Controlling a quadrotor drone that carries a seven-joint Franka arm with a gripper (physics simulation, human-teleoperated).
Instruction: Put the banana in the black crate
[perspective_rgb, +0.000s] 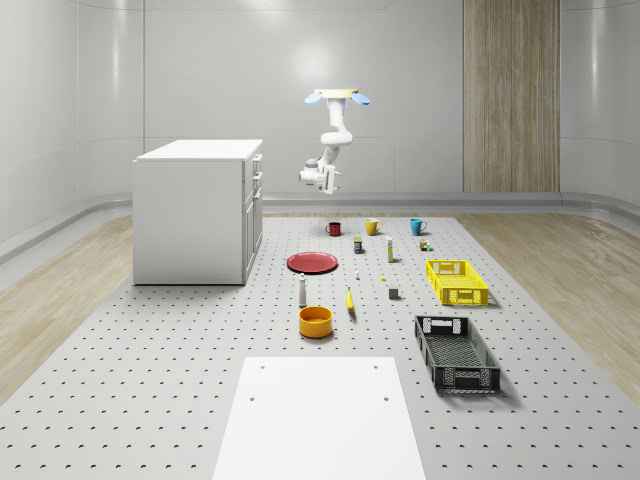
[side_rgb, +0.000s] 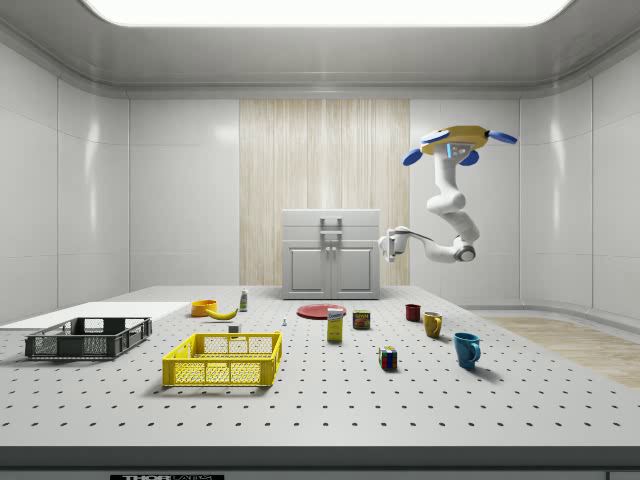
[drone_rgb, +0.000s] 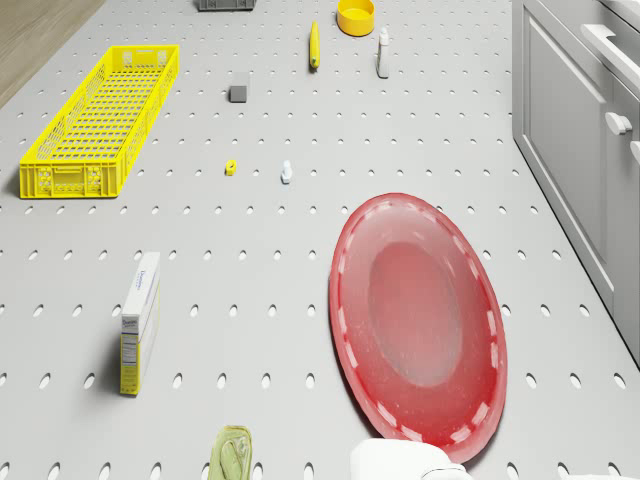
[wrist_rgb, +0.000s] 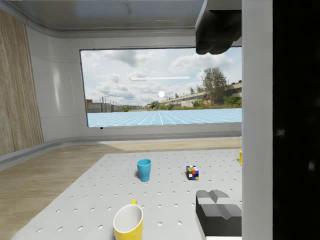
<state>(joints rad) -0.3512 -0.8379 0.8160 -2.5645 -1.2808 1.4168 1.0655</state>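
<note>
Banana (perspective_rgb: 350, 300) lies flat on the perforated table (perspective_rgb: 180, 400) between the orange bowl (perspective_rgb: 315, 321) and the small grey block (perspective_rgb: 394, 293), with the black crate (perspective_rgb: 456, 352) well apart toward the whole-scene view's right. The drone (perspective_rgb: 336, 96) hovers high above the far end of the table, near the mugs, its gripper (perspective_rgb: 310, 176) hanging out sideways in the air, and whether the claw is wide or narrow I cannot tell. The long descent looks risky: the arm could clip the white bottle (perspective_rgb: 302, 293) near the fruit, or the claw could roll the banana aside
</note>
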